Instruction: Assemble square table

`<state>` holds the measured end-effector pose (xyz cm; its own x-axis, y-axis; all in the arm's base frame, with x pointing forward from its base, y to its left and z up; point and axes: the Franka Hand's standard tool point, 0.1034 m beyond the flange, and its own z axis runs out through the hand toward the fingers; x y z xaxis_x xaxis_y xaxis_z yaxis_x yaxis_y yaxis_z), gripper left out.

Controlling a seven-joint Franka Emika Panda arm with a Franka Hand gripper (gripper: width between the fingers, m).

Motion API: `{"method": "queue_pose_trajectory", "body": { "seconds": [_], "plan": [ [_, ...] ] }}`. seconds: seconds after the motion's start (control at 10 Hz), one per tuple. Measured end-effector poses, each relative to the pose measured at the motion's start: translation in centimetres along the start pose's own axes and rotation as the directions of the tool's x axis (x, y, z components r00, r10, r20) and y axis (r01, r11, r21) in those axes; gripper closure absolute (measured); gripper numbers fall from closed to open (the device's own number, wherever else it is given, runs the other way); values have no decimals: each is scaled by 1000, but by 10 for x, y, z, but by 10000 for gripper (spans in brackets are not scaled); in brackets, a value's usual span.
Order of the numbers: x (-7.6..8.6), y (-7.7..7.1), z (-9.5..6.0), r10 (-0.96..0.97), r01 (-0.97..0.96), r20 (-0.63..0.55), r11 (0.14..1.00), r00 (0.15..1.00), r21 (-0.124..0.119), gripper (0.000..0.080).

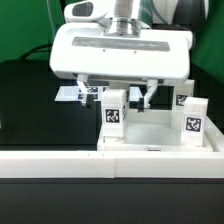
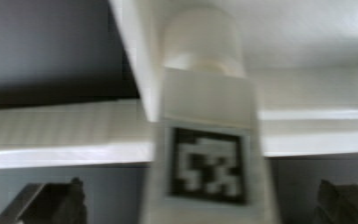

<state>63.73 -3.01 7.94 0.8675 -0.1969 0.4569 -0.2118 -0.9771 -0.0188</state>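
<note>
Gripper (image 1: pixel 122 95) above a table leg (image 2: pixel 206 130).
Fingers (image 2: pixel 51 200) spread wide, empty; the upright leg stands between them, at six o'clock below.

A black tabletop (image 1: pixel 30 100) (dark, glossy), a green backdrop (image 1: pixel 25 25) behind, a white wall (image 1: pixel 60 160) in front

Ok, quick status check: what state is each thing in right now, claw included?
Claw: open, fingers on either side of the middle leg, not gripping.
Middle leg: upright on the table top, tag facing the camera.
Right leg: upright, free of the claw.
Table top: lying flat.
</note>
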Motion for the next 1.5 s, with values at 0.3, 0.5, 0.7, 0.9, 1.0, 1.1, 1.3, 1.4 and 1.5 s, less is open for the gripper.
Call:
{"method": "queue_pose_trajectory", "body": {
  "seconds": [0.3,0.5,0.7,0.9,1.0,1.1,1.3,1.4,1.5],
  "plan": [
    [7,-4,-13,5,-22,205,997,979,81,150],
    [21,-5,-16,15,-37,222,995,975,95,150],
    [20,-6,-14,15,-36,225,995,974,92,150],
    [19,-5,-14,15,-37,225,995,974,91,150],
    [16,-6,-14,30,-55,255,994,966,92,150],
    [12,-11,-14,68,-107,343,990,937,96,150],
    [12,-16,-2,100,-153,410,983,907,98,150],
    [7,-16,6,112,-163,420,983,901,89,150],
    [4,-19,8,102,-150,424,985,900,81,150]
  ]
}}
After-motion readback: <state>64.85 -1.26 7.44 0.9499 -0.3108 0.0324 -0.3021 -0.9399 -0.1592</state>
